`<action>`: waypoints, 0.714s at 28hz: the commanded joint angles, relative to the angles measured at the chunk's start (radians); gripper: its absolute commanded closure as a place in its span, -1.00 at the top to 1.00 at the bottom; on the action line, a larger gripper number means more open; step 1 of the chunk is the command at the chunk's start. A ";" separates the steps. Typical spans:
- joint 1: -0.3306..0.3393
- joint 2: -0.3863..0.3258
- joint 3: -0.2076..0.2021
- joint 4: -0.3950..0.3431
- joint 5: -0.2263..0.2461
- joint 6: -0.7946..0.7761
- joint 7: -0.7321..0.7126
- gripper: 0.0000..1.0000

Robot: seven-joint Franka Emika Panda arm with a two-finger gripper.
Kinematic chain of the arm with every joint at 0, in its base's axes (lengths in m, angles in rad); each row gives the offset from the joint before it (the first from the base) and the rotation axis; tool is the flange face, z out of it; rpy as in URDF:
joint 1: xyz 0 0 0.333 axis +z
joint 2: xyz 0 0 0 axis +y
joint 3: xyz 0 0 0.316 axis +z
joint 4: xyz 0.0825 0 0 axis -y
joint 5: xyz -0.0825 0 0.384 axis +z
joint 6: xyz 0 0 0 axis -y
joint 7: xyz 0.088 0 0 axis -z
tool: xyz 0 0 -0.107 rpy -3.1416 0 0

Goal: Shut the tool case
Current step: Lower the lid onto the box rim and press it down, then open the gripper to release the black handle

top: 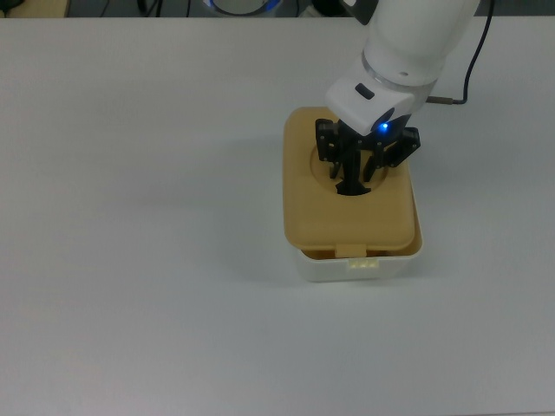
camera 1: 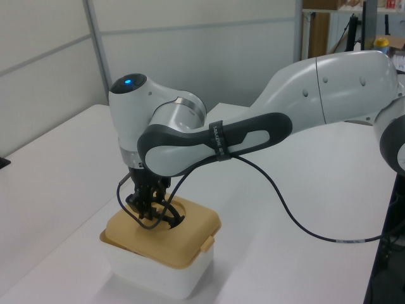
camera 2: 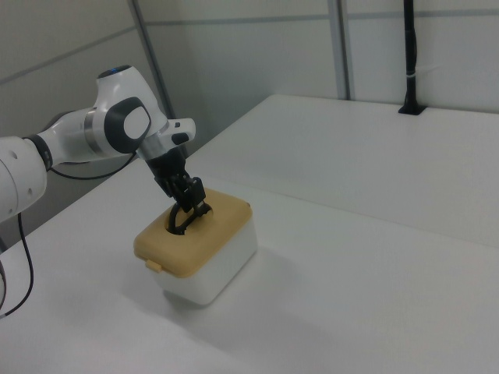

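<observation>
1. Found the tool case on the white tabletop (top: pixel 130 217), a bit toward the top view's right, and near the front of the left view.
2. Saw two parts to it: a white tub (top: pixel 347 267) below and a tan lid (top: pixel 347 221) on top.
3. Saw the lid lying on the tub and covering almost all of it.
4. Spotted a thin strip of the tub's white rim peeking out along the top view's right and bottom sides of the lid.
5. Noticed a small tab on the lid's near edge in the top view, just above a tab on the tub.
6. Found a round dip in the lid, with a black handle (top: pixel 351 185) standing in it.
7. Saw the black pincer (top: pixel 355 160) reaching down into that dip, right at the handle.
8. Looked at the pincer in the top view: spread apart and let go, one finger on each side of the handle, not squeezing it.
9. Saw a white arm (top: pixel 408 43) above the pincer, with a small blue light (top: pixel 381 128) shining near its end.
10. Spotted a thin black cable (camera 1: pixel 285 209) hanging from the arm in the left view.
</observation>
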 commanded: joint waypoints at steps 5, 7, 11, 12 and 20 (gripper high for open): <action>0.004 -0.026 0.000 0.017 -0.009 -0.032 -0.017 1.00; 0.004 -0.034 0.000 0.017 -0.005 -0.050 -0.031 1.00; 0.002 -0.060 0.002 0.017 0.003 -0.104 -0.074 1.00; 0.002 -0.067 0.002 0.015 0.005 -0.116 -0.080 1.00; -0.038 -0.167 0.002 0.008 0.023 -0.283 -0.154 1.00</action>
